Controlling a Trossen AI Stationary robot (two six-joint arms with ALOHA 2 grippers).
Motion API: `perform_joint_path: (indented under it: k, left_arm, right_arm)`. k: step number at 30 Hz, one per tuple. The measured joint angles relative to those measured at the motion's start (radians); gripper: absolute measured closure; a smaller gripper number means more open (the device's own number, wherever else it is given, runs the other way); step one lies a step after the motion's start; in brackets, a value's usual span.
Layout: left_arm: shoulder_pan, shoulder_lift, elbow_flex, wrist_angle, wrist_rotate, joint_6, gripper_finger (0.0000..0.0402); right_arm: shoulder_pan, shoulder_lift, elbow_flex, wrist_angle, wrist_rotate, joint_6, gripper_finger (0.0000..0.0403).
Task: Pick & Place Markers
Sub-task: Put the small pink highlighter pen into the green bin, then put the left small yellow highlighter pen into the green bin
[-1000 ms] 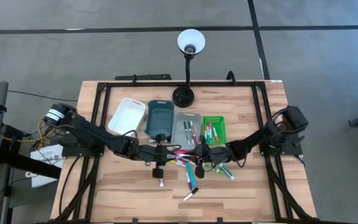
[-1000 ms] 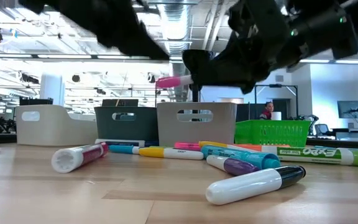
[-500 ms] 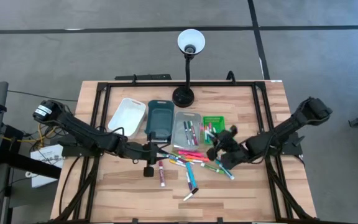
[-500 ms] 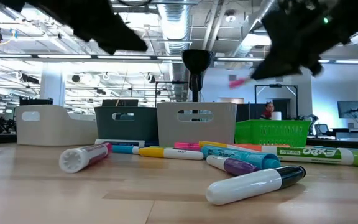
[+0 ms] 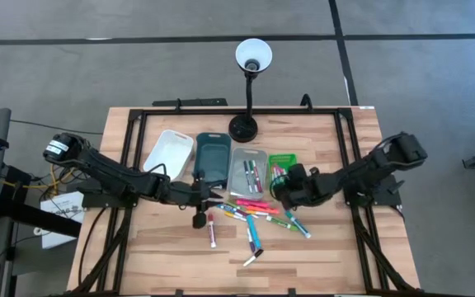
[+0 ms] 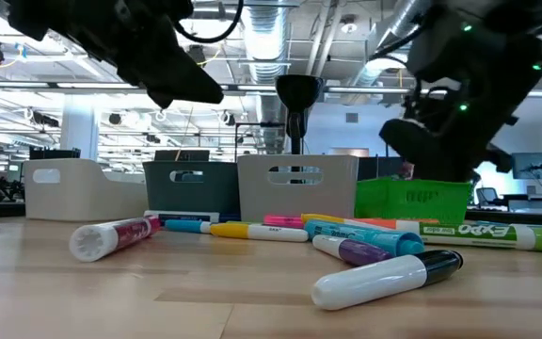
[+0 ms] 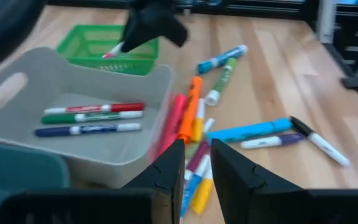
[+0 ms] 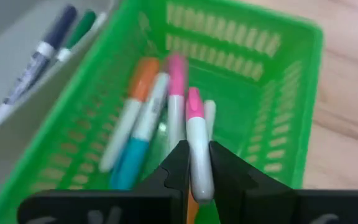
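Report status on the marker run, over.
Right gripper shut on pink-capped marker, over green basket. Left gripper empty, jaws slightly apart, beside grey tray. Loose markers still on table. Nothing in the way.

You had four bins in a row across the middle of the worktop [image 5: 328,247], with the lamp [image 5: 243,128] behind them. The leftmost bin [image 5: 168,153] sat tilted; next to it came the second bin [image 5: 211,157], then the third bin [image 5: 248,169] with three markers lying in it, and the basket [image 5: 284,167] at the right end. The loose markers [image 5: 250,216] lay scattered in front of the row. Your right tool [image 8: 194,177] hung over the basket, clamped on a marker [image 8: 197,149]; your left tool [image 7: 195,163] sat just in front of the second bin.
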Motion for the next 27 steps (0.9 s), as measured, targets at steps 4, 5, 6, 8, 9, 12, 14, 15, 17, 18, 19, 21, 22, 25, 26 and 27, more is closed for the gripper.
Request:
perform_joint_path:
  k: [4,5,6,8,9,12,14,15,17,18,19,21,22,25,26,27]
  left_arm:
    - [0.000,0.000,0.000,0.006,0.038,0.030,0.0327]
    - [0.000,0.000,0.000,0.006,0.039,0.030,0.0327]
    - [0.000,0.000,0.000,0.006,0.039,0.030,0.0327]
    - [0.000,0.000,0.000,0.006,0.039,0.030,0.0327]
    - [0.000,0.000,0.000,0.006,0.040,0.030,0.0327]
    - [0.000,0.000,0.000,0.006,0.055,0.027,0.0327]
    - [0.000,0.000,0.000,0.009,0.071,0.025,0.0327]
    - [-0.001,0.002,0.000,0.013,0.076,0.024,0.0327]
    - [-0.001,0.023,0.000,0.049,0.098,0.023,0.0327]
    - [-0.002,0.041,0.000,0.069,0.113,0.024,0.0327]
    - [-0.002,0.070,0.000,0.112,0.136,0.025,0.0327]
    - [-0.003,0.143,0.000,0.201,0.179,0.055,0.0327]
    - [-0.003,0.184,0.000,0.243,0.197,0.081,0.0327]
    - [0.001,0.296,0.000,0.310,0.207,0.128,0.0327]
    - [0.009,0.325,0.000,0.318,0.207,0.133,0.0327]
    - [0.019,0.347,0.000,0.319,0.206,0.134,0.0327]
  right_arm:
    - [-0.028,0.011,0.036,0.003,-0.029,-0.099,0.0362]
    - [-0.030,0.011,0.045,0.004,-0.037,-0.113,0.0359]
    - [-0.032,0.011,0.050,0.003,-0.047,-0.123,0.0355]
    - [-0.041,0.010,0.058,-0.001,-0.060,-0.146,0.0346]
    - [-0.042,0.010,0.060,0.000,-0.063,-0.154,0.0341]
    - [-0.043,0.010,0.061,-0.009,-0.085,-0.160,0.0326]
    - [-0.043,0.010,0.061,-0.011,-0.099,-0.160,0.0315]
    - [-0.042,0.010,0.061,-0.011,-0.098,-0.160,0.0310]
    - [-0.042,0.010,0.061,-0.011,-0.098,-0.161,0.0297]
    - [-0.042,0.010,0.061,-0.011,-0.098,-0.161,0.0291]
    - [-0.042,0.010,0.061,-0.008,-0.098,-0.167,0.0284]
    - [-0.042,0.004,0.061,-0.002,-0.098,-0.177,0.0270]
    - [-0.042,-0.003,0.061,-0.002,-0.098,-0.177,0.0263]
    - [-0.042,-0.036,0.083,-0.012,-0.097,-0.194,0.0244]
    - [-0.042,-0.048,0.095,-0.011,-0.096,-0.213,0.0239]
    - [-0.039,-0.061,0.107,-0.009,-0.092,-0.236,0.0234]
